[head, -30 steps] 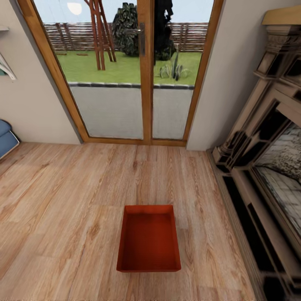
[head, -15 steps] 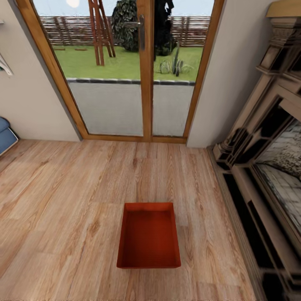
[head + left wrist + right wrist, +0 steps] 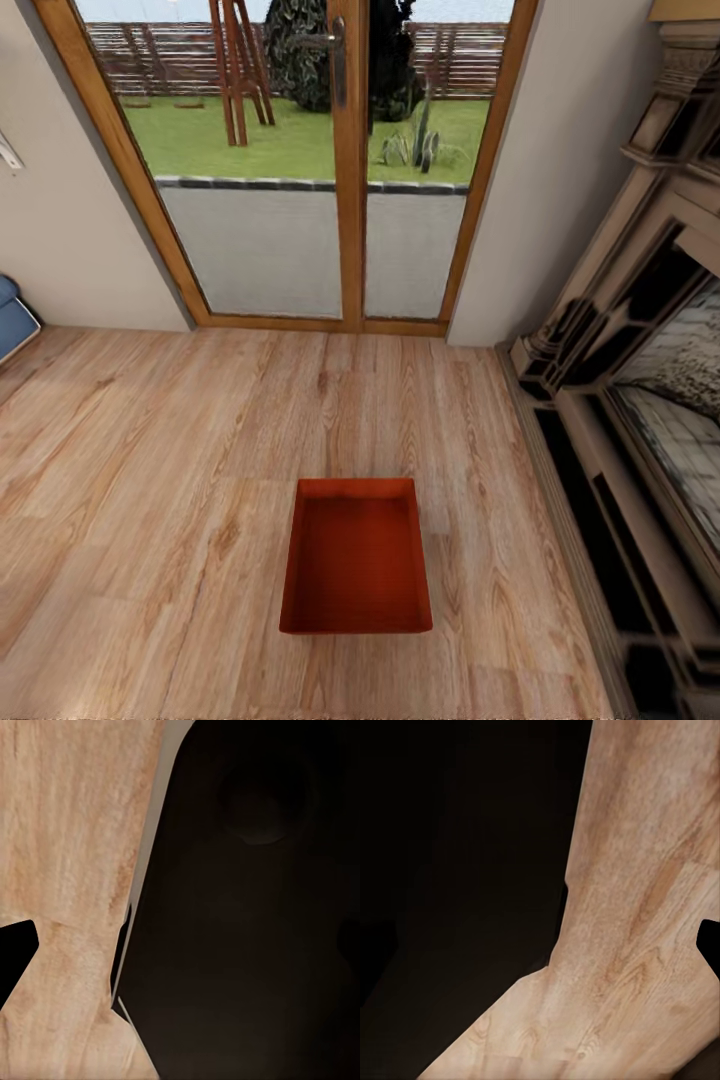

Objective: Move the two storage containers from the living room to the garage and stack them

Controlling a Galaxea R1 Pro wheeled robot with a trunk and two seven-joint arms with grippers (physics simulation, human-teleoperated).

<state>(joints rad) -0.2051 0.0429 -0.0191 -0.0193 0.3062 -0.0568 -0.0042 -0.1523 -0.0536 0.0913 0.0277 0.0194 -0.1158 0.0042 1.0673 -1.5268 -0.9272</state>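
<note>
One storage container [image 3: 356, 570], a red-orange lidless bin, lies on the light wood-plank flooring of the living room, low in the centre of the head view, with nothing inside it. It sits in front of the glass doors and left of the fireplace mantel. In the left wrist view a black fingertip [image 3: 16, 954] of my left gripper [image 3: 180, 960] juts in at the picture's edge over wood planks. The right wrist view shows a fingertip [image 3: 711, 949] of my right gripper [image 3: 540, 949] at its edge too. Nothing lies between the fingers of either gripper. Neither gripper touches the container.
Wood-framed glass doors [image 3: 345, 170] stand straight ahead. The dark ornate fireplace mantel [image 3: 640, 400] runs along the right side. A blue cushioned object [image 3: 12, 320] pokes in at the far left. Open plank flooring [image 3: 150, 470] surrounds the bin. A dark robot part [image 3: 255, 907] looms in both wrist views.
The whole head view has shifted slightly, so doors and bin sit a little higher in the picture. The container itself has not moved.
</note>
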